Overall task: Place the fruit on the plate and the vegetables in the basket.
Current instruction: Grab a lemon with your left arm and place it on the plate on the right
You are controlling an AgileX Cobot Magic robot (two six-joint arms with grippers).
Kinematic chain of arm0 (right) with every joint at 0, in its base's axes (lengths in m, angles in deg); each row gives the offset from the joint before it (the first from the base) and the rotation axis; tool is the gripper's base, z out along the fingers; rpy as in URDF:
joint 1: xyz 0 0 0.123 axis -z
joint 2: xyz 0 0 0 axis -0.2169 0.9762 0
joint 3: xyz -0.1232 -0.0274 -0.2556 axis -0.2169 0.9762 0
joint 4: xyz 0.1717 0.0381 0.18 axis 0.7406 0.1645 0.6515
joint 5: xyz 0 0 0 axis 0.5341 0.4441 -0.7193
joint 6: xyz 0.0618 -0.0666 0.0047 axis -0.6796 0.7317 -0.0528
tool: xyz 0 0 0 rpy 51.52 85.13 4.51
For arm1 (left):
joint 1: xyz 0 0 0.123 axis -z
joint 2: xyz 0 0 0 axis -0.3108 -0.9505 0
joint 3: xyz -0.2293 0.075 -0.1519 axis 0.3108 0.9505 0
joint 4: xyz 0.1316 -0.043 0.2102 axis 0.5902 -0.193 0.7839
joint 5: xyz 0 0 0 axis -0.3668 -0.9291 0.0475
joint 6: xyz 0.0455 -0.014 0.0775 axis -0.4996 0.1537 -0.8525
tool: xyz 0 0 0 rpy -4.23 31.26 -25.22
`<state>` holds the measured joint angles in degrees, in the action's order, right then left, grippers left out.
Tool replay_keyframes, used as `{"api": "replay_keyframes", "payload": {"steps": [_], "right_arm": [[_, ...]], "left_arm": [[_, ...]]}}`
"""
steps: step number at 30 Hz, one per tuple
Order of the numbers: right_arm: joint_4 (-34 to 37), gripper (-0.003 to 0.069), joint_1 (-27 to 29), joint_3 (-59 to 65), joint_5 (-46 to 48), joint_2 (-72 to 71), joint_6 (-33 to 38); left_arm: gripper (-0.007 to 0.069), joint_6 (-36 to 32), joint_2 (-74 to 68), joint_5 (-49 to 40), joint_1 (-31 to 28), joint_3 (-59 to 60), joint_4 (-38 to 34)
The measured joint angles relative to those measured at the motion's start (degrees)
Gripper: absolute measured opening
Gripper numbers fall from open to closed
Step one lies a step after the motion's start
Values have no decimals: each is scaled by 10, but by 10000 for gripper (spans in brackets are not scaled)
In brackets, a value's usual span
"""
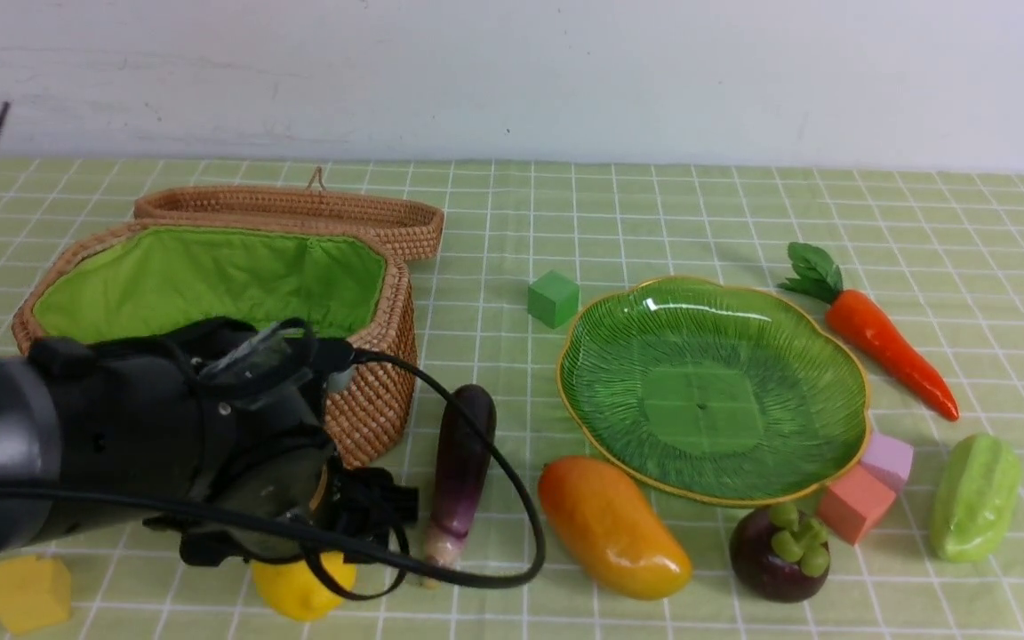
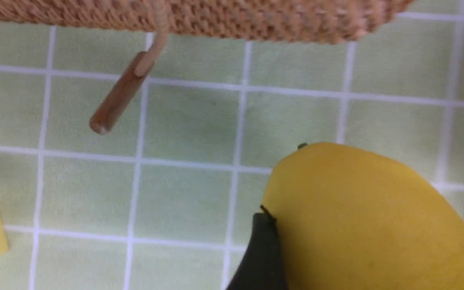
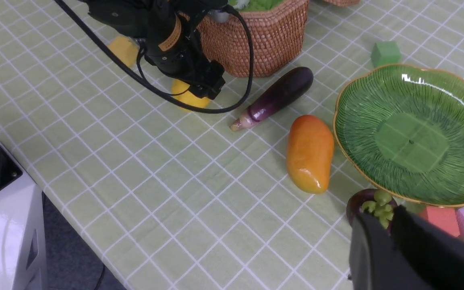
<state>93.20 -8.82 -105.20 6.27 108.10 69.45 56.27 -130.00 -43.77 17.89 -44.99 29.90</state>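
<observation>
- Left fingers [image 2: 262, 253] straddle the lemon [image 2: 369, 225] near the basket's [image 1: 379, 391] front wall; one touches it, the other is cut off, so I cannot tell the grip
- Right fingers [image 3: 371, 249] together, half hiding the mangosteen [image 1: 765, 560], well right of the basket

No word, number, brand or sign can be read in any view. An orange label [image 3: 170, 34] on the left arm [image 3: 135, 16] is too small and blurred to read.
</observation>
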Motion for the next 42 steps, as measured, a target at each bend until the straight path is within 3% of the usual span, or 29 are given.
{"api": "replay_keyframes", "payload": {"steps": [9,14,19,20,24,33,40,42], "right_arm": [[-2,86,0,0,-11,0,0],[-49,87,0,0,-27,0,-38],[-144,93,0,0,-47,0,-122],[-183,95,0,0,-47,0,-153],[-234,97,0,0,-48,0,-204],[-220,104,0,0,-27,-14,-222],[-217,107,0,0,-20,-30,-223],[-217,107,0,0,-19,-32,-223]], "left_arm": [[587,-17,60,-37,80,0,-13],[585,-49,74,-14,128,-25,-11],[585,-100,63,118,136,-74,9],[585,-115,43,185,133,-98,18],[585,-134,-47,309,122,-186,33],[585,-143,-278,267,106,-403,72],[588,-144,-342,233,105,-467,74],[620,-145,-342,227,105,-469,74]]}}
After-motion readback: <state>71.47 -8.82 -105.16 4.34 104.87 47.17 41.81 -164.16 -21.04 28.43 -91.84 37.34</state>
